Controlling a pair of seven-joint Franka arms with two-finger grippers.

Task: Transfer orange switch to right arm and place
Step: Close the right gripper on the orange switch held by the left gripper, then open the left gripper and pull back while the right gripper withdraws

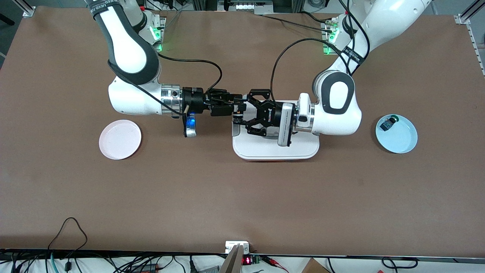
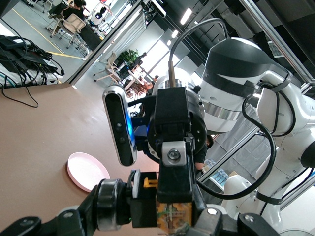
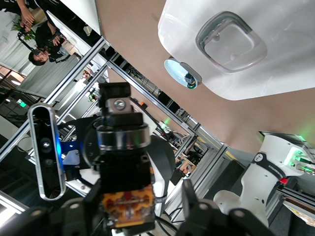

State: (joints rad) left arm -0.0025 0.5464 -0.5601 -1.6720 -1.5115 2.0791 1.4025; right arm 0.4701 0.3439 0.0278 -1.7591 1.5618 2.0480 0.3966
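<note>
The pink plate [image 1: 120, 139] lies on the tabletop [image 1: 242, 197] toward the right arm's end, well apart from the white tray [image 1: 275, 150]; the right arm [image 1: 132, 68] reaches level from its base toward the tray; the right gripper [image 1: 232, 105] hangs just over the tray's edge at the pink plate's side, tip to tip with the left gripper [image 1: 239, 113]; the switch [image 2: 150, 182] sits between the two grippers above that edge, its orange face showing in the left wrist view; the left gripper is clamped on it, and the right gripper's slim fingers [image 2: 173, 196] close against it too; the left arm [image 1: 337, 106] stretches over the tray from its base; the blue plate [image 1: 396, 133] lies toward the left arm's end, well apart from the tray; a small black part [image 1: 387, 124] rests in it near the rim.
</note>
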